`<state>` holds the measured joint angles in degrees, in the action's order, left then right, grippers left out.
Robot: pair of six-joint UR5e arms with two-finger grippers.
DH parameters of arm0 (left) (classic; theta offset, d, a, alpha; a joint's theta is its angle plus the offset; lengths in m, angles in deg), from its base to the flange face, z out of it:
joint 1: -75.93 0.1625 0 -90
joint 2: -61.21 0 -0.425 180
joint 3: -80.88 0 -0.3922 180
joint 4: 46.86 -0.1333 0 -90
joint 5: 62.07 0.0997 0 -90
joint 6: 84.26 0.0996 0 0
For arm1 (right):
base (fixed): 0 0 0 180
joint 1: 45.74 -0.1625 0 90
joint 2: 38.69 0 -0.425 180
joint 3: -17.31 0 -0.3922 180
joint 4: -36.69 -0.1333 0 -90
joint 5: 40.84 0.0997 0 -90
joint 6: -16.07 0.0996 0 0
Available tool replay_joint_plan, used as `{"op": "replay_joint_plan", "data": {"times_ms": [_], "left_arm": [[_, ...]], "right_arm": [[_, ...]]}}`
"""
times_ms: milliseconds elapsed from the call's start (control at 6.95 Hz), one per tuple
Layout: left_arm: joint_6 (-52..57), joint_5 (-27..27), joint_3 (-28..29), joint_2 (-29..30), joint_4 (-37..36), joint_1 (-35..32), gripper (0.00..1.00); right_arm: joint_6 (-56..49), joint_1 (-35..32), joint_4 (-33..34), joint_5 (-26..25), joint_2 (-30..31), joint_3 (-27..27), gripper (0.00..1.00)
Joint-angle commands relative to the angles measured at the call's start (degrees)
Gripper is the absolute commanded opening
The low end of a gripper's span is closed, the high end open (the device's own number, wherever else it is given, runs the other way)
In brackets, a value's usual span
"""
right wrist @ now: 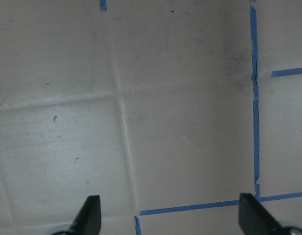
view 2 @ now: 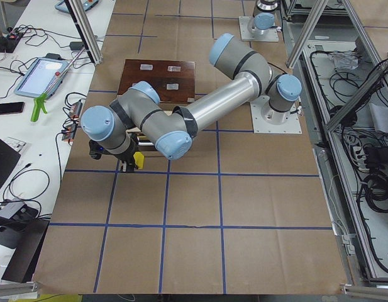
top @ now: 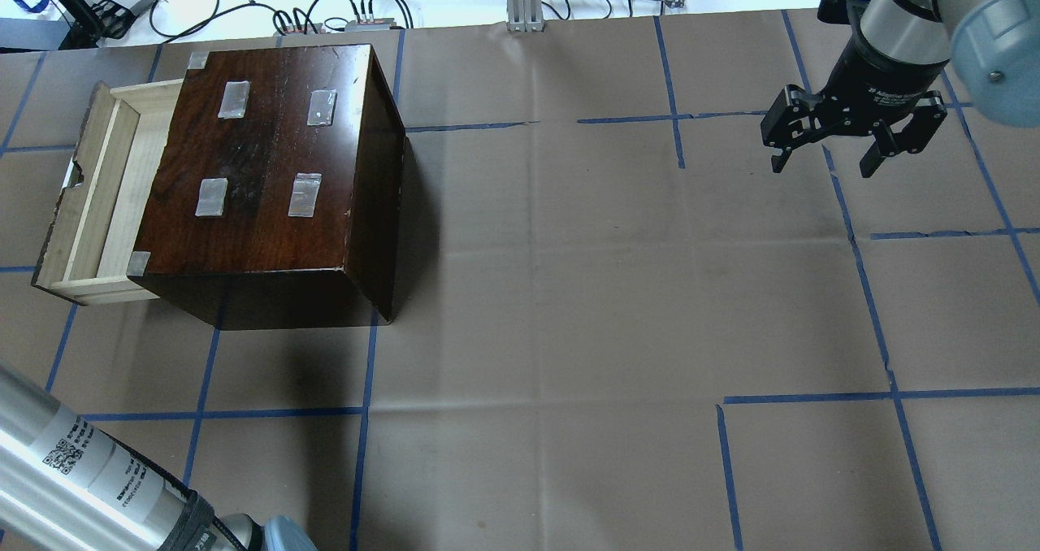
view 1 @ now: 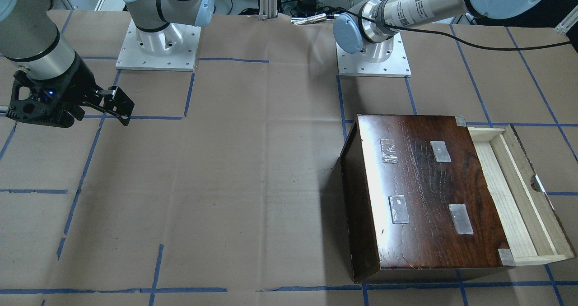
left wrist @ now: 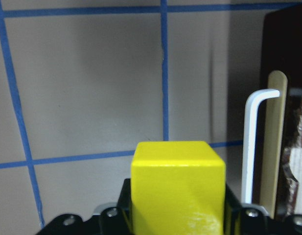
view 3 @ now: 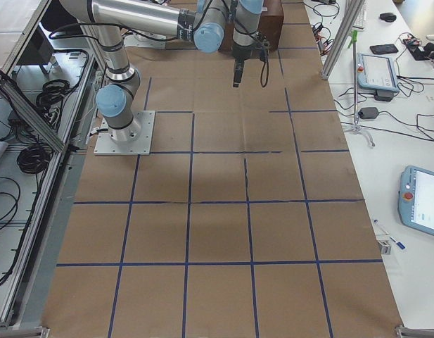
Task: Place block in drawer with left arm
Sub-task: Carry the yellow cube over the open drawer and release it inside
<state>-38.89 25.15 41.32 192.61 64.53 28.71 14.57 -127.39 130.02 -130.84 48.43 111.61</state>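
While open leftward, drawer (top: 122, 179) lengthwise near-to-far; block (left wrist: 177, 169) in left gripper (left wrist: 177, 208).

The block (left wrist: 177, 186) in the left gripper (view 2: 132, 165), seemingly just outside the drawer (top: 134, 185) front; right gripper (top: 822, 165) well apart.

Glossy dark-brown wood forms the box (top: 260, 234); pale, matt, unfinished wood the drawer (top: 122, 185). The block (left wrist: 177, 186) is smooth yellow. The table cover (top: 569, 291) is matt, creased brown paper.
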Motion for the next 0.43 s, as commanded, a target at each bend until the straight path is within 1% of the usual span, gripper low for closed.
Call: {"op": "replay_joint_plan", "data": {"times_ms": [0,288], "left_arm": [[-3.25,-0.21,-13.45,-9.18,-2.99,-0.33,0.33],[-8.26,-0.47,-28.31,-17.8,-12.46,-1.03,0.33]], "right_arm": [[0.0,0.0,0.0,0.0,-0.02,-0.08,1.0],[0.0,0.0,0.0,0.0,-0.02,0.01,1.0]]}}
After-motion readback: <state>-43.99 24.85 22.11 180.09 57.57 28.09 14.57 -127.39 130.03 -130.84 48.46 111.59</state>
